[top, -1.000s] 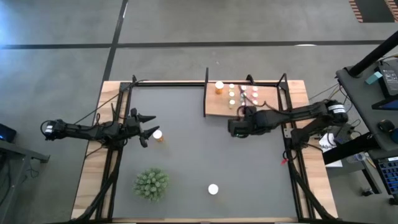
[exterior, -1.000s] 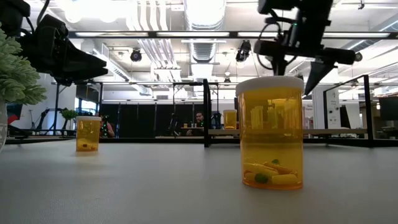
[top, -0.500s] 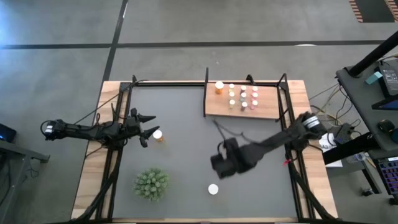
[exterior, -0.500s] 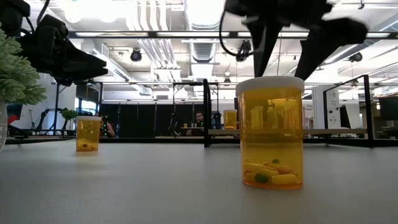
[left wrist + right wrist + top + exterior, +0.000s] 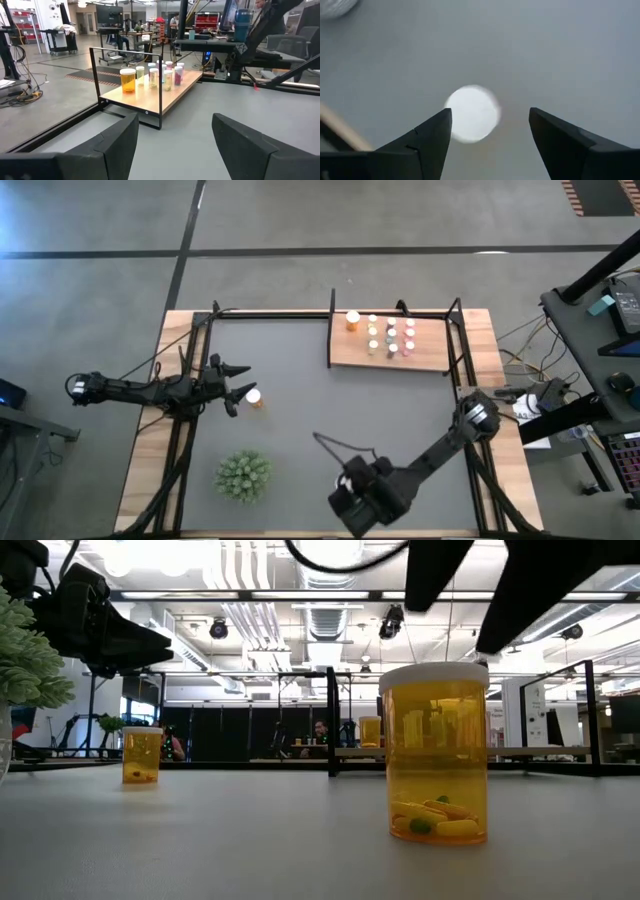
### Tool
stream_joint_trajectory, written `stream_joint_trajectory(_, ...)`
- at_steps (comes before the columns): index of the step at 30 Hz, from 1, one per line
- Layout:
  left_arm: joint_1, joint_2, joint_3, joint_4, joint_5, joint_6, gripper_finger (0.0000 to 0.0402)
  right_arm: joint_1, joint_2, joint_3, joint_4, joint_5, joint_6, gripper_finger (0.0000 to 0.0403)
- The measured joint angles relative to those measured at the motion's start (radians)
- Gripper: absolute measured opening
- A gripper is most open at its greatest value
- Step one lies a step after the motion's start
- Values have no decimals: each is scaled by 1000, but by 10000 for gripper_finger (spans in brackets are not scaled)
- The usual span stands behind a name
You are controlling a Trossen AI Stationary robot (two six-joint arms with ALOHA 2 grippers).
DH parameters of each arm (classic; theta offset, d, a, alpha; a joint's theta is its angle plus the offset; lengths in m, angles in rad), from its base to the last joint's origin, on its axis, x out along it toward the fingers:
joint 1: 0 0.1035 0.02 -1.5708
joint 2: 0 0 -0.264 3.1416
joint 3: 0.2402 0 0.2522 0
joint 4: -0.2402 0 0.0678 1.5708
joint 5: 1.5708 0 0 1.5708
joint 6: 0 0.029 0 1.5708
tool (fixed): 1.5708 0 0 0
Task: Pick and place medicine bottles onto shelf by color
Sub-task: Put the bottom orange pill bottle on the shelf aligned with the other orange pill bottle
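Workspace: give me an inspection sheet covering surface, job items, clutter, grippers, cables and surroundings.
Surface: dark grey mat on a wooden table.
Job's things: light-wood shelf with black posts holds a group of small white-capped bottles; one orange bottle stands by the left gripper; another orange white-capped bottle stands under the right gripper.
Clutter: green spiky plant.
Grippers: left gripper open, beside its bottle; right gripper open, above the cap.
Cables: black cable loops off the right arm.
Surroundings: workshop benches, a person far back.
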Motion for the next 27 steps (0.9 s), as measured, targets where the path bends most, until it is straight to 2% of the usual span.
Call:
stream_joint_trajectory(9, 0, 0, 0, 0, 0, 0, 238, 39, 121, 181, -104, 26, -67, 247)
stream_joint_trajectory(20, 0, 0, 0, 0, 0, 0, 238, 47, 132, 181, -102, 46, -73, 344)
stream_joint_trajectory(27, 0, 0, 0, 0, 0, 0, 238, 35, 166, 179, -90, 56, -91, 351)
